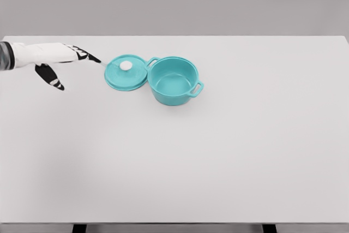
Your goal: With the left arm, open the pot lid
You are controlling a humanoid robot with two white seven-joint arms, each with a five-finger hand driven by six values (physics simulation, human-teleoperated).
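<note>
One turquoise pot (173,82) stood on the white surface (218,162), a little left of the middle and toward the far edge. It was open at the top, its pale inside in plain sight, and it carried two small loop handles, one at the upper left of the rim and one at the lower right. One lid (126,72) of the same turquoise lay flat on the surface just to the left of the pot, its edge touching or very nearly touching the pot's wall near the upper-left handle; the head view did not settle which. The lid bore a single white knob (126,65) at its centre. One arm was in view, the white left arm, coming in from the left edge of the picture. The left hand (64,64) hovered just to the left of the lid, holding nothing, its dark fingers (87,55) spread loosely, some reaching toward the lid's rim and the thumb hanging down and apart. The fingertips were near the lid but apart from it.
</note>
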